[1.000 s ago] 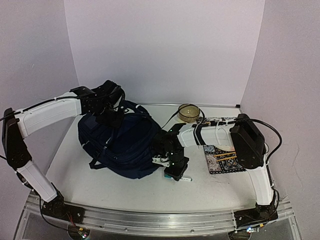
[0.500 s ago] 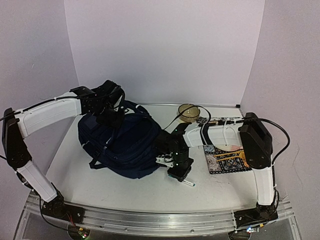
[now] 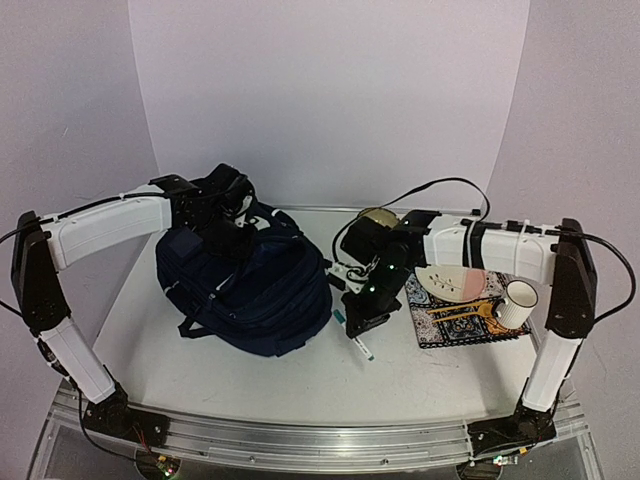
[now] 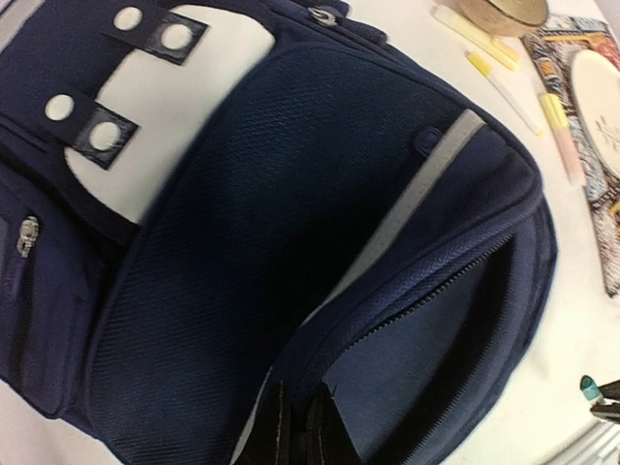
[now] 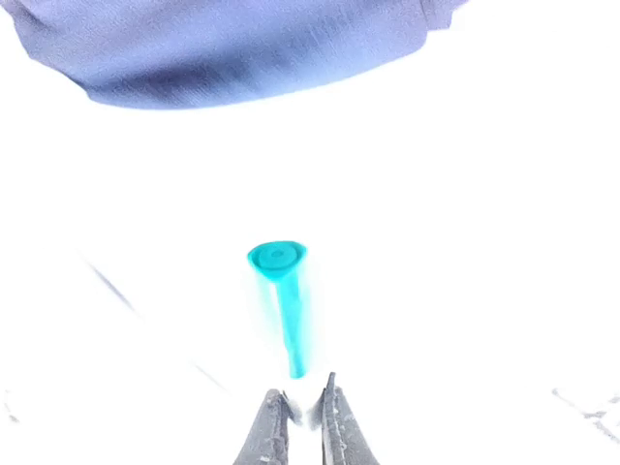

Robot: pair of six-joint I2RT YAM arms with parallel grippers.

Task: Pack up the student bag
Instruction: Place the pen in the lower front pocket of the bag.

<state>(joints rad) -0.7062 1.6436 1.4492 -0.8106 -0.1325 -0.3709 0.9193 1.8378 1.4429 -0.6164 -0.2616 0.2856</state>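
The student bag point(image 3: 240, 290) lies on the left half of the table, navy with a grey stripe and a light patch point(image 4: 184, 107). My left gripper point(image 4: 295, 426) is shut on the edge of its front pocket, and the unzipped pocket point(image 4: 436, 358) gapes beside the fingers. My right gripper point(image 3: 354, 322) is just right of the bag and shut on a white marker point(image 5: 281, 291) with a teal cap. The capped end points toward the bag, and the other end point(image 3: 362, 348) slants down at the table. The marker's teal cap point(image 4: 588, 386) shows at the left wrist view's lower right corner.
A patterned mat point(image 3: 440, 328) at the right carries a pale plate point(image 3: 450, 280), a white mug point(image 3: 515, 303) and yellow utensils. A tan bowl point(image 3: 378, 222) stands behind it. Highlighters point(image 4: 499, 82) lie on the table next to the bowl. A black cable arcs over the right arm.
My right arm has swung back and to the right from the bag's front corner with the marker, uncovering the plate and mug. The left arm has shifted slightly to the right.
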